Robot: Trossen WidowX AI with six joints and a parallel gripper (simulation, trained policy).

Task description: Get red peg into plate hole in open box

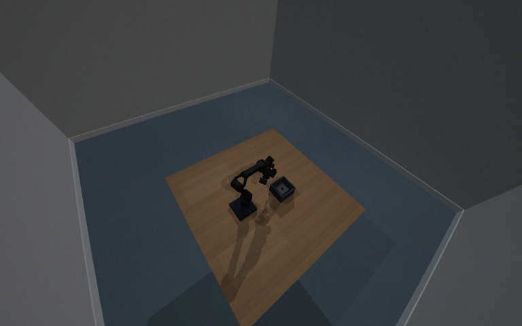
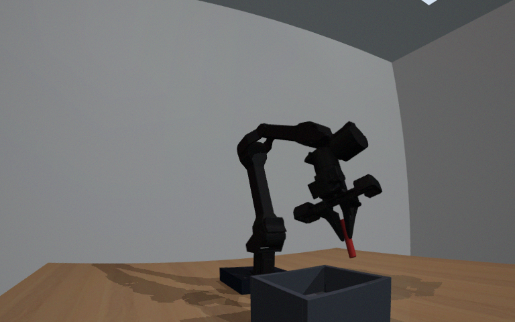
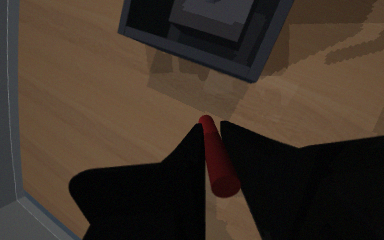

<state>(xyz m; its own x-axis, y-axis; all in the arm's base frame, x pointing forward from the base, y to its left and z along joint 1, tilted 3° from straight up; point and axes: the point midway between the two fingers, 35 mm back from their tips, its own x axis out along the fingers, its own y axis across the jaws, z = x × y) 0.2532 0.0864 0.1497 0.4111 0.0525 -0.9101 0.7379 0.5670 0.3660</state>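
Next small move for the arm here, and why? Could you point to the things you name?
Probably carry the red peg (image 2: pixel 352 248) (image 3: pixel 218 160) sideways over the open box (image 1: pixel 274 193) (image 2: pixel 347 309) (image 3: pixel 187 56) at this height, before any lowering. The gripper (image 2: pixel 346 239) (image 3: pixel 210 128) is shut on it, its lower end hangs above the rim in the exterior view, and the wrist view shows the peg outside the box wall.
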